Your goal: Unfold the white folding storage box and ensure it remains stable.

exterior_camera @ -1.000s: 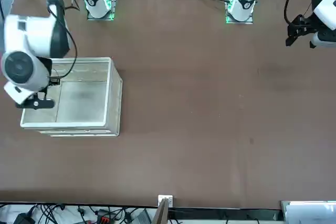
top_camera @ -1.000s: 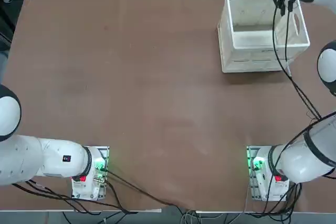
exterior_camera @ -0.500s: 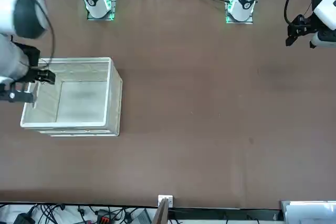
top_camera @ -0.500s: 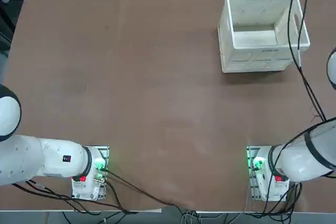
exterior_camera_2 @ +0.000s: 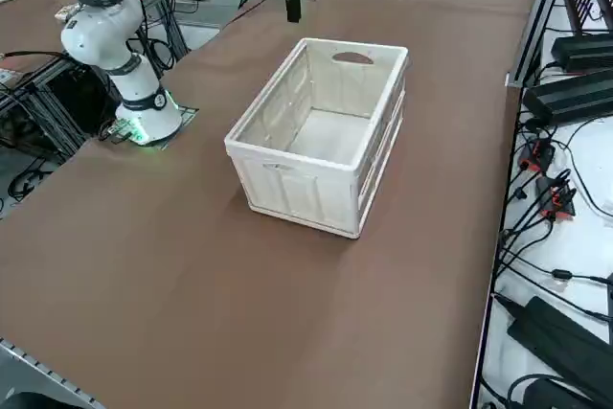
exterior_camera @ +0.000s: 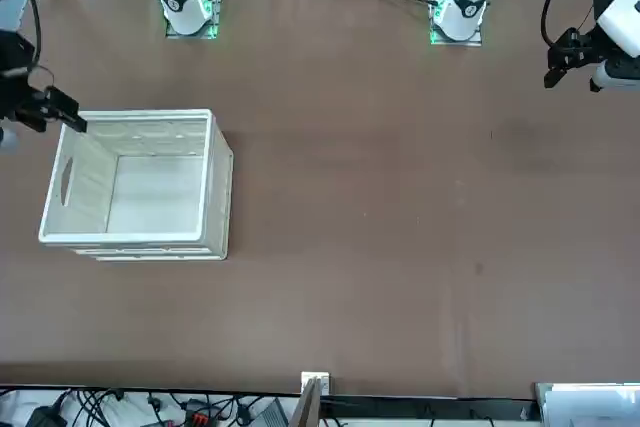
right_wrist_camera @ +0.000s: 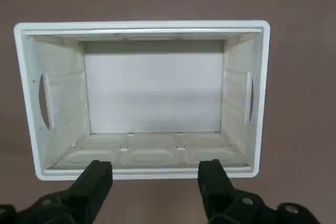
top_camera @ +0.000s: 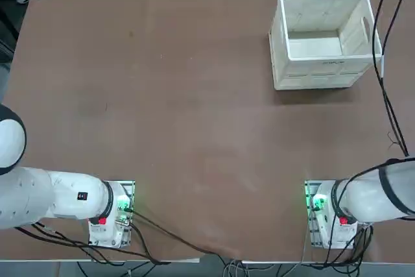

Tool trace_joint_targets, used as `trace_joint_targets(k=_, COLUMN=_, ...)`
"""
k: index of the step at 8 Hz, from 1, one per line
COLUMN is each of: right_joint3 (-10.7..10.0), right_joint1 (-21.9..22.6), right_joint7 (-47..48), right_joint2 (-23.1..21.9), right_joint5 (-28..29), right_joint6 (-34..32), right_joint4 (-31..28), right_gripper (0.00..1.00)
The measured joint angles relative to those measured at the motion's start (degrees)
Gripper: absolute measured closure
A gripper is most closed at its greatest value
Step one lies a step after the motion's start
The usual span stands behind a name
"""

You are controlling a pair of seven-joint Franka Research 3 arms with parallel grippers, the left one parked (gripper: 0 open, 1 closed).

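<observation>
Four walls of white folding storage box [right_wrist_camera: 142,98] now upright, box at table's [top_camera: 162,108] far right. My right gripper [right_wrist_camera: 155,184], inside a second ago, lifted clear above, jaws spread, empty. Unfolding looks complete, stable.

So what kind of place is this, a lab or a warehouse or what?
Most likely a robotics lab. The brown table holds only one white folding storage box, standing unfolded. The right gripper hangs open above it. Cables and black power units crowd the table's edges.
</observation>
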Motion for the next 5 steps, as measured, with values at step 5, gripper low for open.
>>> trace_joint_targets(k=5, right_joint3=12.3, right_joint1=-11.5, right_joint7=-0.3, right_joint2=-6.4, right_joint5=0.0, right_joint6=-0.8, right_joint4=-4.5, right_gripper=0.00)
